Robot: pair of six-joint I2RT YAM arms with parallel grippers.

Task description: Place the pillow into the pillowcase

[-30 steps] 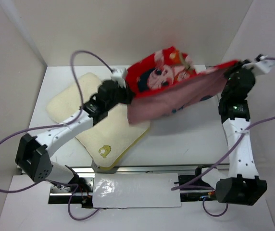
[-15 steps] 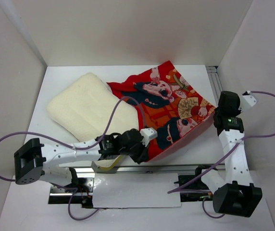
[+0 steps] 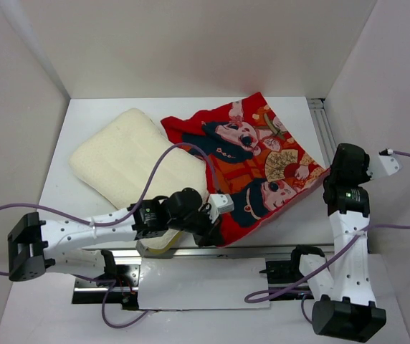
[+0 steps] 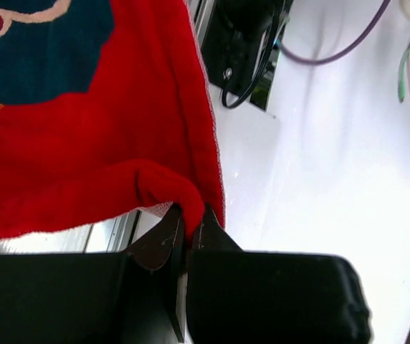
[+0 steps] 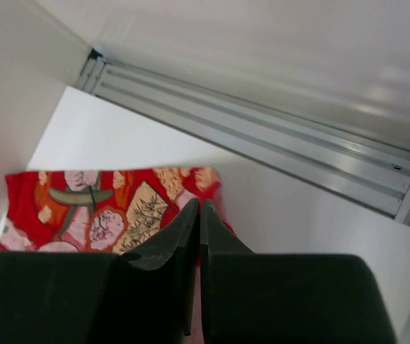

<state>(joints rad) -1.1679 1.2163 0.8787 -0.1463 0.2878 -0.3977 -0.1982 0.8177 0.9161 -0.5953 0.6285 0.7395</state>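
**Ann:** Left gripper (image 4: 188, 215) first: jaws pinched tight on a bunched fold of red hem, right at the near edge of the pillowcase (image 3: 251, 168).

**Ben:** And the right gripper (image 5: 198, 211)?

**Ann:** Fingers pressed together, tips sitting on the far right corner of the cloth. It looks like a nip on that corner, but the tips hide the contact, so I'd call that probable only.

**Ben:** So both claws are on the case, none on the pillow (image 3: 119, 161).

**Ann:** Right. The case lies with only its far part on the table (image 3: 291, 222), near edge held up, printed side up, its left edge lapping over the pillow's right side. The pillow rests flat to the left of the left claw, with that arm's wrist lying across its near corner.

**Ben:** How should this step go?

**Ann:** My read: they're setting up the mouth. The left claw wants one layer only, then a gentle lift so the opening gapes toward the pillow, while the right keeps its corner taut. Grab both layers and the mouth won't open.
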